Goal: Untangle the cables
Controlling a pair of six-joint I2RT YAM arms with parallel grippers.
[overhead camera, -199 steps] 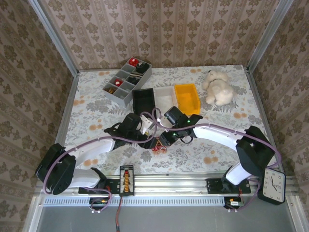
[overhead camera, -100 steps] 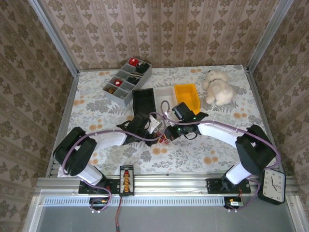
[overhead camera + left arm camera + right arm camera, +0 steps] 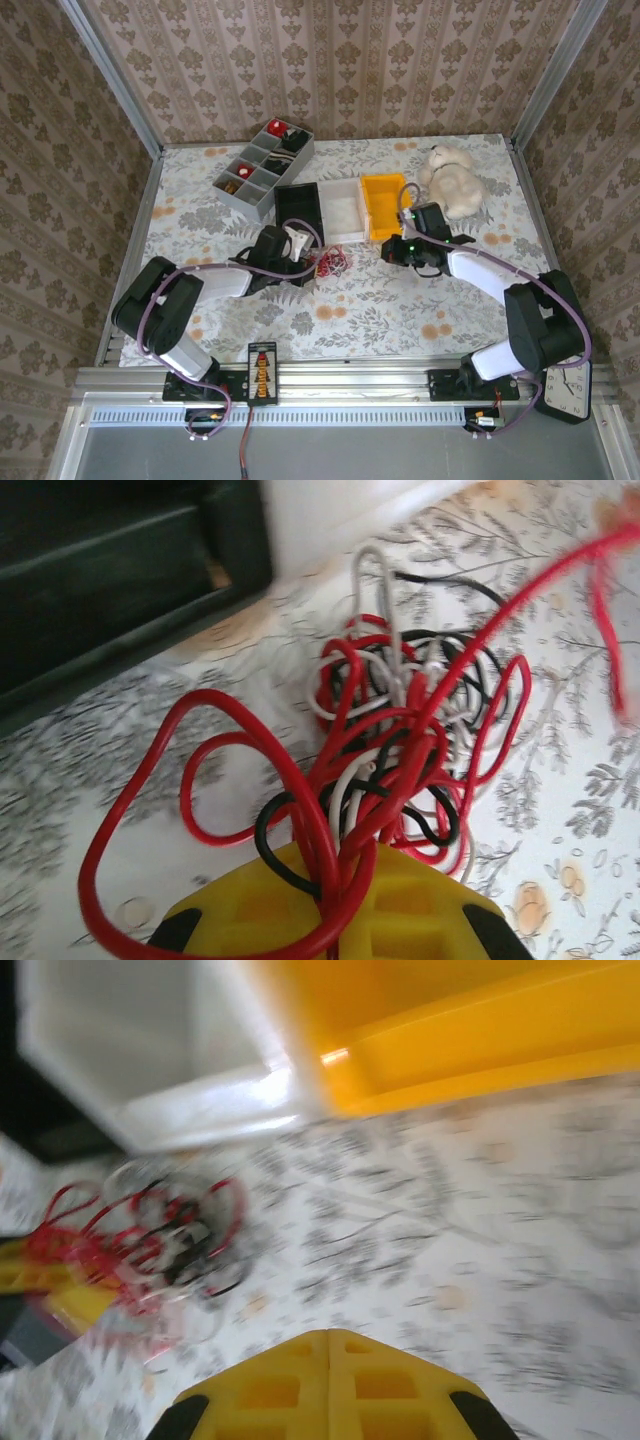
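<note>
1. My left gripper is clamped shut on a few strands of the red cable where they run out of the clump. The wrist view shows them pinched in the seam between the yellow fingers.
2. My right gripper has closed up with nothing between its fingers. A second ago it was down on the tangle beside the left one. It has since swung right and now sits just near of the yellow bin, apart from the cords.
3. The cables have been dragged farther from the arm bases than they lay a second ago. They now rest on the cloth just near of the white bin and the black bin, right at my left gripper's tips.
4. They are not separated. From the left wrist, the red, black and whitish strands still cross through one another in one knot, with only a couple of red loops standing free on the left.
5. My reading is that the two-handed pull slipped on the right side, so the tangle moved without opening. I would need the right gripper back on a black or whitish strand while the left holds the red.
</note>
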